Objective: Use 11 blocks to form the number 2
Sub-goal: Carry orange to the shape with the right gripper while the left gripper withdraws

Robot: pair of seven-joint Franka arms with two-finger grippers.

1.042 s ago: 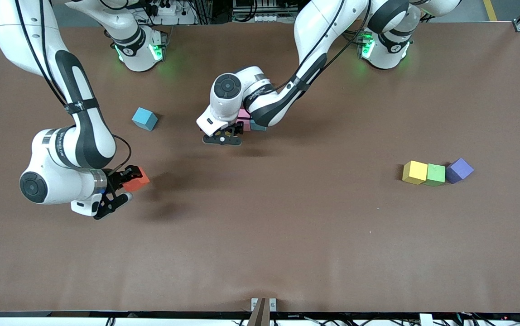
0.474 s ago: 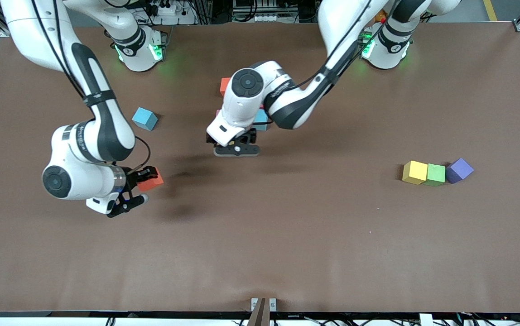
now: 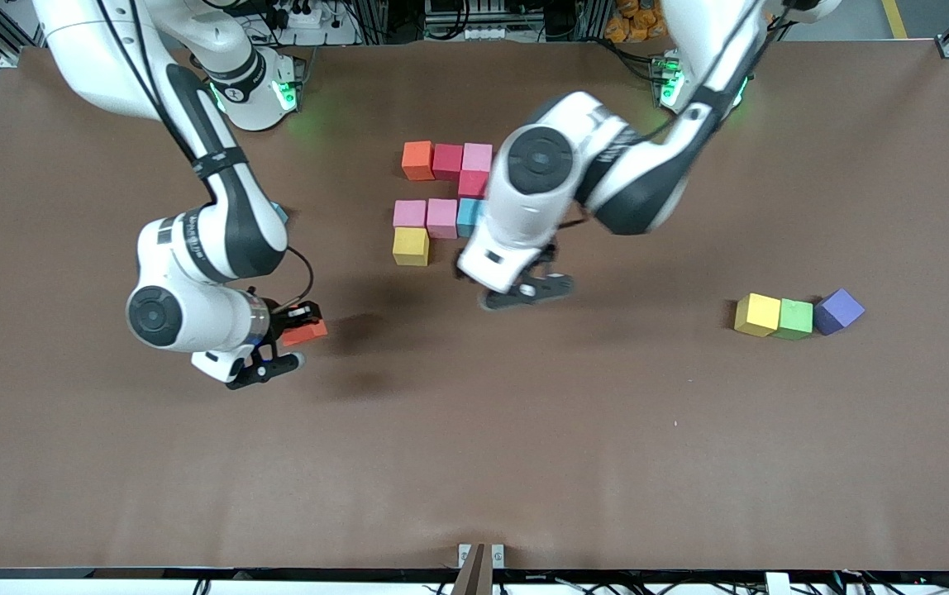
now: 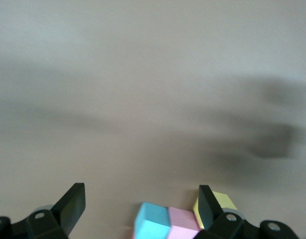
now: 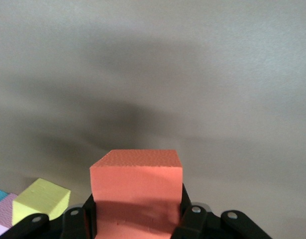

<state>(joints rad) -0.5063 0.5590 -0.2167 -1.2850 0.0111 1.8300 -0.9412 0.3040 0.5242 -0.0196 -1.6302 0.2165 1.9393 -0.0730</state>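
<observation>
The right gripper (image 3: 297, 347) is clamped on a small matte orange-red foam cube (image 3: 304, 332), carried in the air over bare brown table (image 3: 474, 463), and it has travelled steadily toward the unfinished digit over the last second. The left gripper (image 3: 528, 291), jaws spread wide and empty, has lifted off that digit and swung toward the left arm's end of the table, uncovering it.

So one cube seems just placed and the next is inbound.

The digit (image 3: 441, 198) now shows eight touching cubes: an orange, red and pink top row, a red one under the pink, then a row of two pink and one light blue, and a yellow cube (image 3: 411, 245) nearest the front camera. Well away from it, toward the left arm's end, lie a yellow (image 3: 757, 314), a green (image 3: 794, 319) and a purple cube (image 3: 838, 311).
</observation>
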